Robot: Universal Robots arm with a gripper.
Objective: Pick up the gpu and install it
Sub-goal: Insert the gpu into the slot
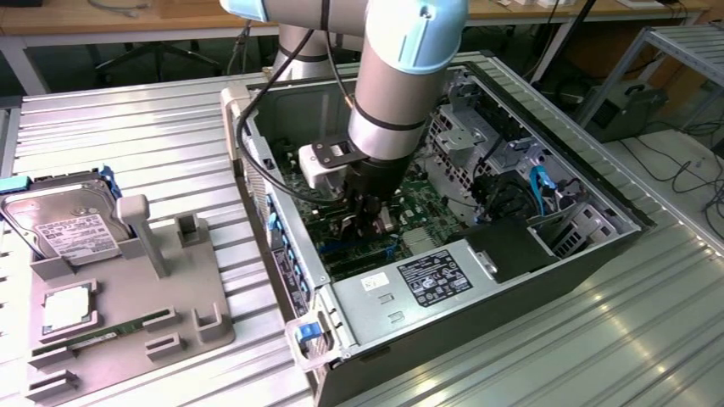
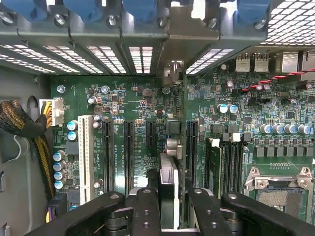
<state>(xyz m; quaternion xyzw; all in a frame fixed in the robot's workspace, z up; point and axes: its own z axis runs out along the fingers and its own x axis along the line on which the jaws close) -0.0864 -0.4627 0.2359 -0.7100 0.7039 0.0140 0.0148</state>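
Hand [image 2: 169,211] grips dark thin gpu [image 2: 168,182] edge-on over motherboard [image 2: 142,105].

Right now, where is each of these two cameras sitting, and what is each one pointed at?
Exterior view: sits off the arm, above, looking down on the open computer case, the arm reaching into it, and a grey holder with a hard drive.
Wrist view: rides on the wrist, facing the motherboard; the gripper shows, shut on the gpu, edge-on above the slots.
Shared: the motherboard, the gripper and the case's inside.
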